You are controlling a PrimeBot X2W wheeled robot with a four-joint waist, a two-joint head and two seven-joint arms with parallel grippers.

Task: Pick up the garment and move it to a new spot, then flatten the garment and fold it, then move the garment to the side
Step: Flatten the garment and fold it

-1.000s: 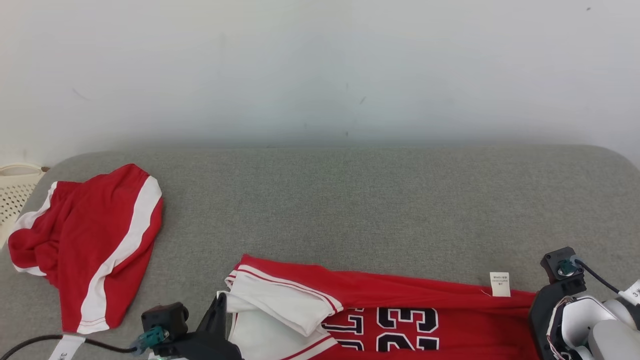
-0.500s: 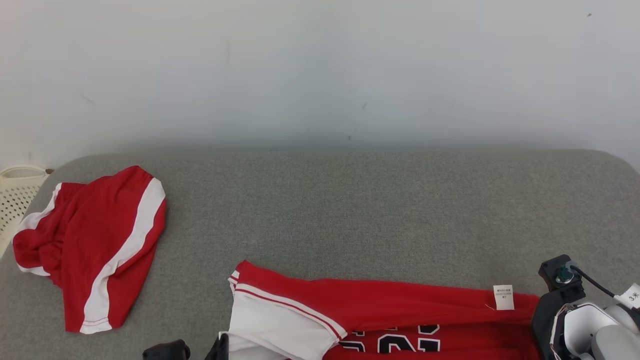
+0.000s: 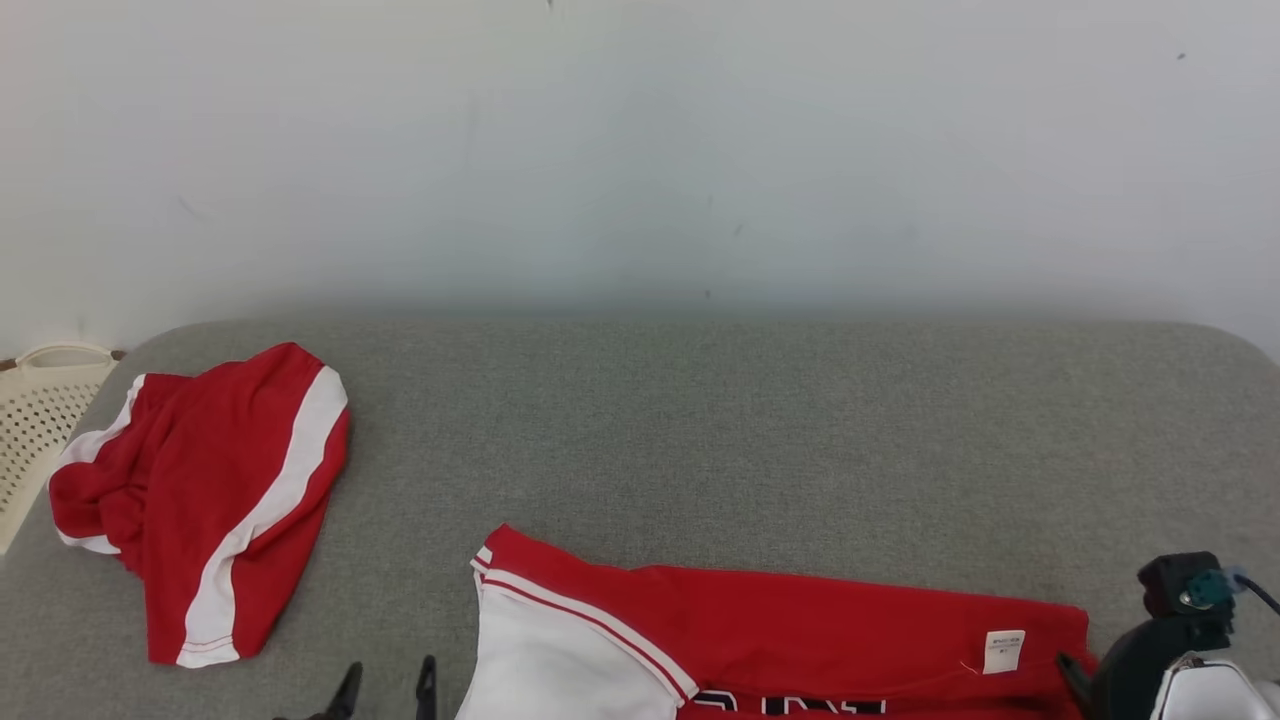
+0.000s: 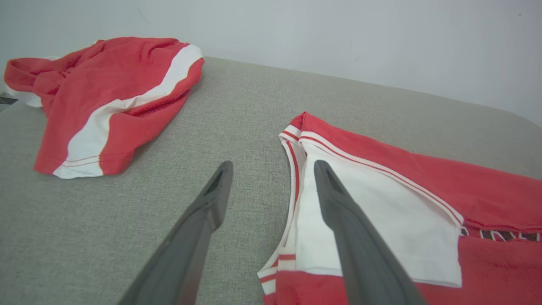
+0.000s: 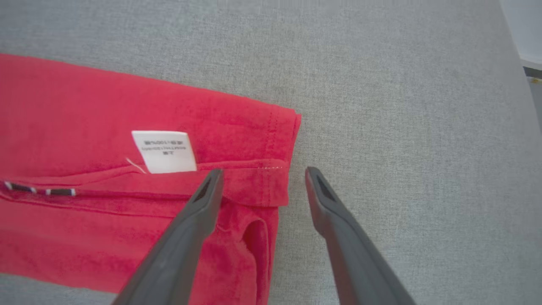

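The garment (image 3: 780, 620), a red jersey with a white side panel, lies folded along the near edge of the grey padded surface (image 3: 760, 430). Its white label (image 5: 164, 151) faces up near the right corner. My left gripper (image 4: 271, 169) is open at the garment's left end, one finger over the white panel (image 4: 372, 199) and the other over bare surface. My right gripper (image 5: 260, 178) is open above the garment's (image 5: 84, 110) right corner and holds nothing. In the head view the left gripper's tips (image 3: 386, 690) just show at the bottom edge.
Red shorts with a white stripe (image 3: 200, 490) lie crumpled at the far left. A cream perforated basket (image 3: 30, 430) stands off the left edge. A white wall (image 3: 640, 150) rises behind the surface, and bare grey fabric stretches across the middle and right.
Both grippers have opened and let go of the garment. The folded top layer with the label now lies nearer to me, covering the numbers. Both arms drew back; the camera tilted slightly.
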